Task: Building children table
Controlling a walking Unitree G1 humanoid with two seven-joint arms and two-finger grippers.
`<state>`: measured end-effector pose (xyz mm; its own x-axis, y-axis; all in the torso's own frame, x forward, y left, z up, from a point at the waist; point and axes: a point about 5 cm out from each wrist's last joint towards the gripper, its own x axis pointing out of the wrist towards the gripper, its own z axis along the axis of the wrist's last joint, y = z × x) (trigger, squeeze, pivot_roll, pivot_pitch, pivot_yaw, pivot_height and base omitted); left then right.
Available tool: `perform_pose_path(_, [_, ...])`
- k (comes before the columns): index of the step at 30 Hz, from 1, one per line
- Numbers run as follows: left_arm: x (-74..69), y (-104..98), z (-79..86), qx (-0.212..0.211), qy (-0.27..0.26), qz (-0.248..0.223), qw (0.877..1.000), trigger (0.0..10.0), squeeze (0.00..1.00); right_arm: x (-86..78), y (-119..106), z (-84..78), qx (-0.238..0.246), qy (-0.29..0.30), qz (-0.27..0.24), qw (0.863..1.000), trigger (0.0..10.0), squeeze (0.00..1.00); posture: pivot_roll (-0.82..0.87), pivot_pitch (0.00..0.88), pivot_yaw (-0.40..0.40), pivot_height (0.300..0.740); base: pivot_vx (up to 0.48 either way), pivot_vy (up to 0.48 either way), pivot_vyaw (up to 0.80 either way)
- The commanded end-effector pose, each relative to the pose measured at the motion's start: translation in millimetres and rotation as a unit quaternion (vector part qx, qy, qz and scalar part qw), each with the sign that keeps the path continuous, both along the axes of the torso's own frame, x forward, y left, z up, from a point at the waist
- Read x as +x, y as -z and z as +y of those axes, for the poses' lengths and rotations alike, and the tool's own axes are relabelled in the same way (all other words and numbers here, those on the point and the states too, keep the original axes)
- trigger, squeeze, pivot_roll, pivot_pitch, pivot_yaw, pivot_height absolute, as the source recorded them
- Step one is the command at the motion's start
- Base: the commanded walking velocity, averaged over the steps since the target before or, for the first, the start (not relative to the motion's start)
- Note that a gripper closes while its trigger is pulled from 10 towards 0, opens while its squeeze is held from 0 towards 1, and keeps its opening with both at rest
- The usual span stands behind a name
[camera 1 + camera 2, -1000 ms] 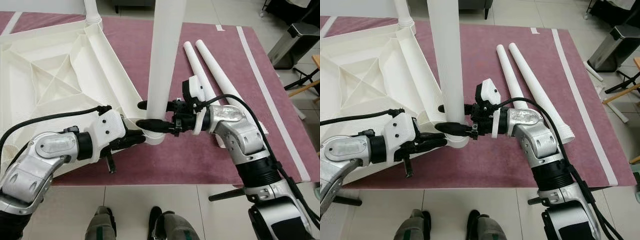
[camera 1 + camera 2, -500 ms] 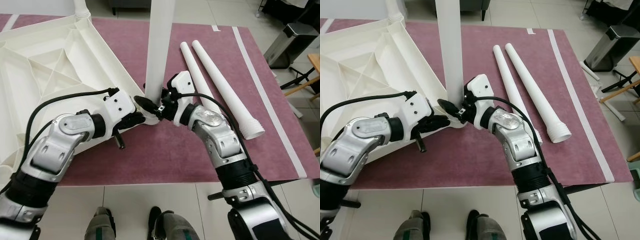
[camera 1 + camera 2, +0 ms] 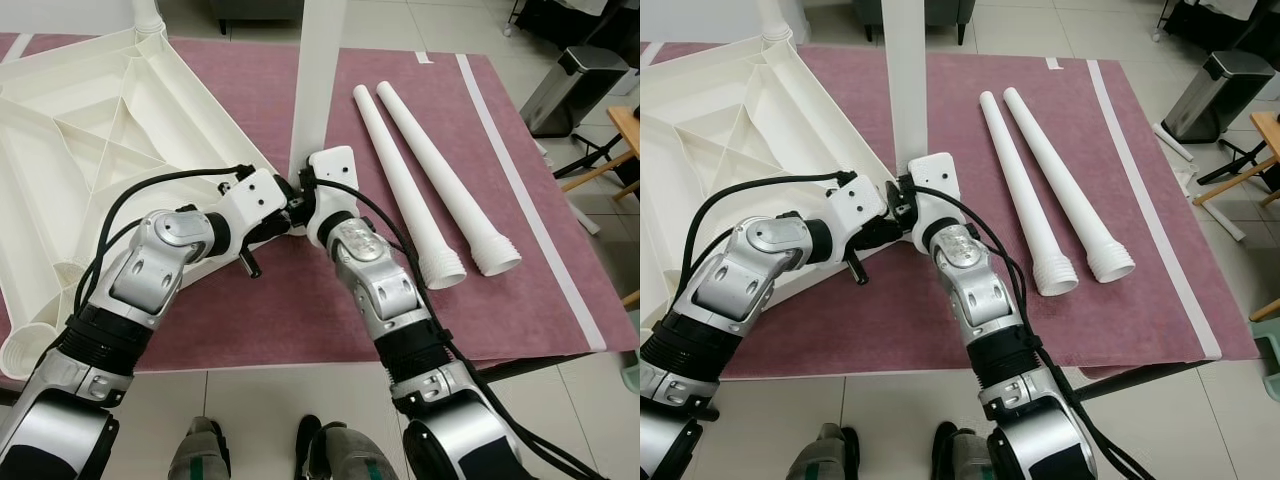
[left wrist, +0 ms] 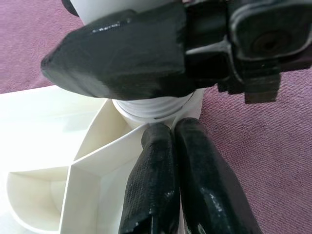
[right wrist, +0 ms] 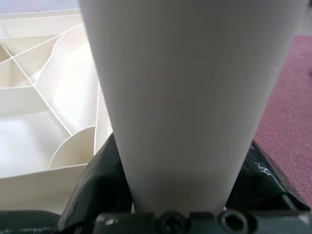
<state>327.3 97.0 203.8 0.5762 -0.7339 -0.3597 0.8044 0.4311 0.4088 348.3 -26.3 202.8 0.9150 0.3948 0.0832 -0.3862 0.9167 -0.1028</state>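
Note:
An upturned white table top (image 3: pixel 100 130) lies on a maroon rug. One white leg (image 3: pixel 318 80) stands upright in the threaded socket (image 4: pixel 156 105) at the corner nearest me. My right gripper (image 3: pixel 298 192) is shut on this leg just above the socket, and the leg (image 5: pixel 185 97) sits between its black fingers. My left gripper (image 3: pixel 288 216) is shut, its fingers (image 4: pixel 156 175) pressed together against the table top's corner right beside the socket. The two grippers almost touch.
Two loose white legs (image 3: pixel 400 170) (image 3: pixel 445 170) lie side by side on the rug to the right. Another leg (image 3: pixel 148 15) stands at the table top's far corner. A grey bin (image 3: pixel 570 85) and wooden chair legs (image 3: pixel 600 170) are at the right, on tile floor.
My right wrist has swung round the upright leg from its right side toward me, still shut on it. The left gripper stays at the corner. The camera has shifted.

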Motion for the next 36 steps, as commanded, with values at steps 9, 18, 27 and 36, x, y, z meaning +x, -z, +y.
perform_pose_path(9, [1.7, -19, -7.1, -0.045, -0.042, -0.102, 0.993, 0.0, 0.0, -4.4, 23, 13.2, -0.015, -0.009, 0.03, 0.999, 4.0, 0.0, 0.14, 0.184, -0.043, 0.74, 0.0, 0.0, 0.0])
perform_pose_path(18, [-11.1, -14, 1.4, -0.053, -0.027, -0.106, 0.993, 0.0, 0.0, -12.6, 11, 8.0, 0.004, -0.054, -0.014, 0.998, 10.0, 1.0, 0.13, 0.155, -0.038, 0.74, 0.0, 0.0, 0.0])
perform_pose_path(27, [-36.6, -17, 5.6, -0.049, 0.03, -0.129, 0.99, 0.0, 0.0, -38.0, -7, -4.3, 0.021, -0.242, -0.05, 0.969, 10.0, 0.0, 0.13, 0.112, -0.034, 0.74, 0.0, 0.0, 0.0])
perform_pose_path(36, [-75.6, -10, 9.8, -0.002, 0.144, -0.101, 0.984, 0.0, 0.0, -32.2, -7, -45.8, -0.088, -0.308, -0.046, 0.946, 10.0, 0.0, 0.13, 0.075, -0.023, 0.74, 0.0, 0.0, 0.0])
